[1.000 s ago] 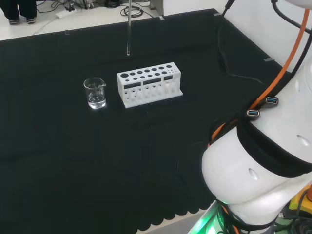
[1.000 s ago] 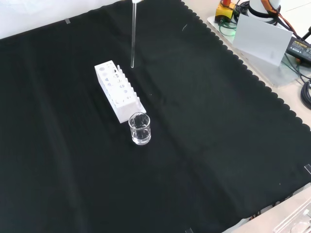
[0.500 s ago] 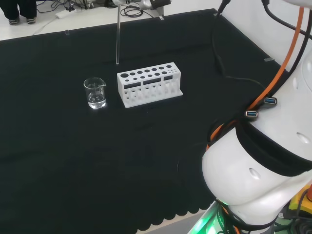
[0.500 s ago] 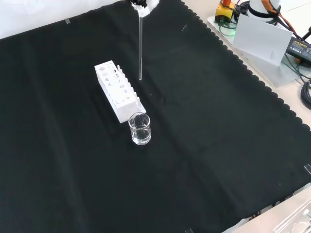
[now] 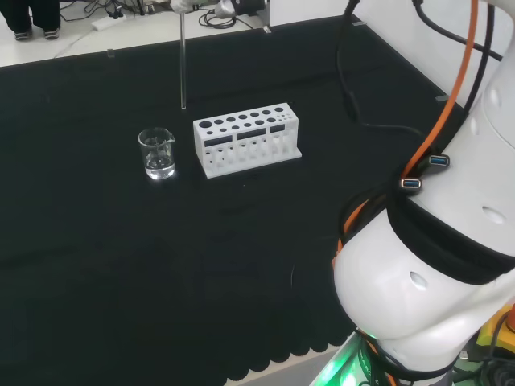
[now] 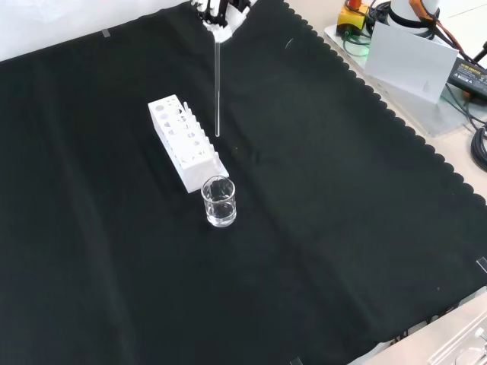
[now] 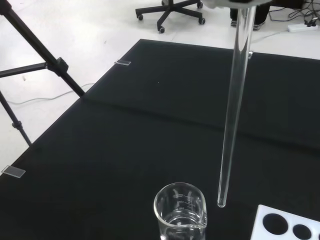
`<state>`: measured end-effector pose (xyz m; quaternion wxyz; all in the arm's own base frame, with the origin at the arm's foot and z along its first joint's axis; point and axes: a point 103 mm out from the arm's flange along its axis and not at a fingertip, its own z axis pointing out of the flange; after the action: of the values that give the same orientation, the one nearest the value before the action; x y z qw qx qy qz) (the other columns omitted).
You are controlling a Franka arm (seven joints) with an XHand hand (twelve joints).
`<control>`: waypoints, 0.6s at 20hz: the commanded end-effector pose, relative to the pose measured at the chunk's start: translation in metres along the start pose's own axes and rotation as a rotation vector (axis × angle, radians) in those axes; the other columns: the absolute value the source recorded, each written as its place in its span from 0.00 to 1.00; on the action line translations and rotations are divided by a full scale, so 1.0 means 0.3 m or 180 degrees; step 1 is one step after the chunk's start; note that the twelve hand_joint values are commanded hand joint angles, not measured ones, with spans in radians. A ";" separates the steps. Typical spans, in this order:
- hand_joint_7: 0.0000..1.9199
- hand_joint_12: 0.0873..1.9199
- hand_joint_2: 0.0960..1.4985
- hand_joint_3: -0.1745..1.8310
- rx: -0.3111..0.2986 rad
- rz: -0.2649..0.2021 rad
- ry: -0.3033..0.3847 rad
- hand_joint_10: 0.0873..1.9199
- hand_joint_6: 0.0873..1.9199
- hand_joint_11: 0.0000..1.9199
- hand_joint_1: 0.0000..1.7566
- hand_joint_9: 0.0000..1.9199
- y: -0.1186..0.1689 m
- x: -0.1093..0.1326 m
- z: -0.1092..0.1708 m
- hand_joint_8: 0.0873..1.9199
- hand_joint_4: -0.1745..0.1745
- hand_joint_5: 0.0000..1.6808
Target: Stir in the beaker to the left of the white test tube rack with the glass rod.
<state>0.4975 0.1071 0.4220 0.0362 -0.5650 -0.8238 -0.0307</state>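
A clear glass beaker [image 5: 158, 153] holding some clear liquid stands on the black cloth just left of the white test tube rack [image 5: 245, 138] in the head view. In the front view the beaker [image 6: 219, 201] is in front of the rack [image 6: 185, 142]. The hand [image 6: 221, 11] is at the top edge, shut on the upper end of a glass rod [image 6: 218, 87] that hangs upright. The rod [image 5: 183, 64] has its tip in the air behind the gap between beaker and rack. In the wrist view the rod [image 7: 234, 110] ends beside the beaker [image 7: 181, 212], above its rim, near the rack's corner [image 7: 287, 225].
The arm's white links [image 5: 434, 265] take up the head view's right side, with orange and black cables [image 5: 459, 121]. Grey boxes and cables [image 6: 411, 53] lie off the cloth's scalloped edge at the front view's top right. A black tripod [image 7: 35, 70] stands on the floor beyond the bench.
The hand has carried the rod leftward in the head view, from behind the rack's left end to behind the gap between beaker and rack, closer to the beaker. Beaker and rack have not moved.
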 end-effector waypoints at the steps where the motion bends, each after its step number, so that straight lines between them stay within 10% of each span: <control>1: 0.50 0.33 0.66 0.09 0.0034 -0.0096 0.0021 0.58 0.17 0.64 0.87 0.58 0.053 0.040 0.032 0.52 0.00 0.66; 12: 0.50 0.33 0.67 0.09 0.0095 -0.0146 0.0032 0.58 0.17 0.69 0.85 0.58 0.124 0.067 0.067 0.53 0.00 0.66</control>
<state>0.5191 0.1350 0.4066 0.0447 -0.5474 -0.8354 -0.0230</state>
